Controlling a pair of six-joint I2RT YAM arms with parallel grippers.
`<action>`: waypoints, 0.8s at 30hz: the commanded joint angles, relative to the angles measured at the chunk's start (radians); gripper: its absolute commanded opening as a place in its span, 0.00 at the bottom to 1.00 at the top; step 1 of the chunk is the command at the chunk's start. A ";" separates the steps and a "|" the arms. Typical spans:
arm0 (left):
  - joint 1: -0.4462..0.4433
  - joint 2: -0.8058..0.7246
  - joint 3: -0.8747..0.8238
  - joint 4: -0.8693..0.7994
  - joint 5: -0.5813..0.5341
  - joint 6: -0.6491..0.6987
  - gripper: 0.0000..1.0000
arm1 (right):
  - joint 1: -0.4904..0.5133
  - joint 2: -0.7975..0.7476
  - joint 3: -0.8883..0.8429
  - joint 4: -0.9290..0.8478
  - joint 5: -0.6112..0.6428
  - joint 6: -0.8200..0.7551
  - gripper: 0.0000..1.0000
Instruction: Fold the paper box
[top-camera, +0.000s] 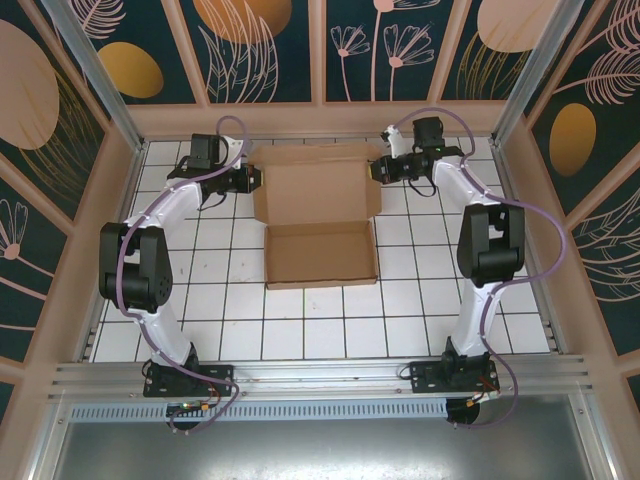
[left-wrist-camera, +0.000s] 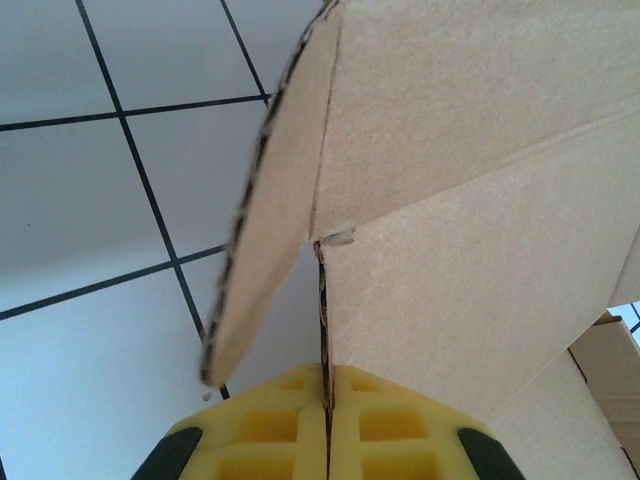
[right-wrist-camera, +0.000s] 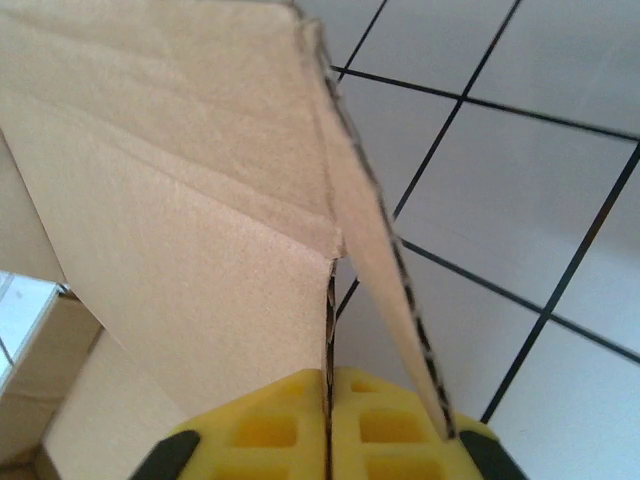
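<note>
The paper box (top-camera: 318, 215) is plain brown cardboard in the middle of the white tiled table: a shallow tray nearer me and its lid panel raised behind it. My left gripper (top-camera: 252, 180) is shut on the lid's left side edge. From the left wrist, the yellow pads (left-wrist-camera: 285, 425) pinch a thin cardboard edge (left-wrist-camera: 323, 320), a side flap (left-wrist-camera: 270, 200) hanging to the left. My right gripper (top-camera: 376, 170) is shut on the lid's right side edge. Its yellow pads (right-wrist-camera: 375, 430) clamp the cardboard edge (right-wrist-camera: 328, 320), with a flap (right-wrist-camera: 370, 230) angled to the right.
The white tiled table (top-camera: 320, 320) is fenced by a wooden frame (top-camera: 320, 120) at the back and sides. Both arms bend out to the left (top-camera: 140, 260) and right (top-camera: 485, 240) of the box. A metal rail (top-camera: 320, 375) runs along the near edge.
</note>
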 joint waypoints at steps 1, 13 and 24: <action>0.000 -0.061 -0.039 0.099 0.021 -0.037 0.00 | 0.037 -0.111 -0.027 0.082 0.076 0.007 0.00; -0.113 -0.339 -0.434 0.592 -0.323 -0.256 0.00 | 0.259 -0.434 -0.574 0.798 0.614 0.290 0.00; -0.272 -0.446 -0.766 0.953 -0.701 -0.393 0.01 | 0.526 -0.464 -0.892 1.362 1.101 0.211 0.00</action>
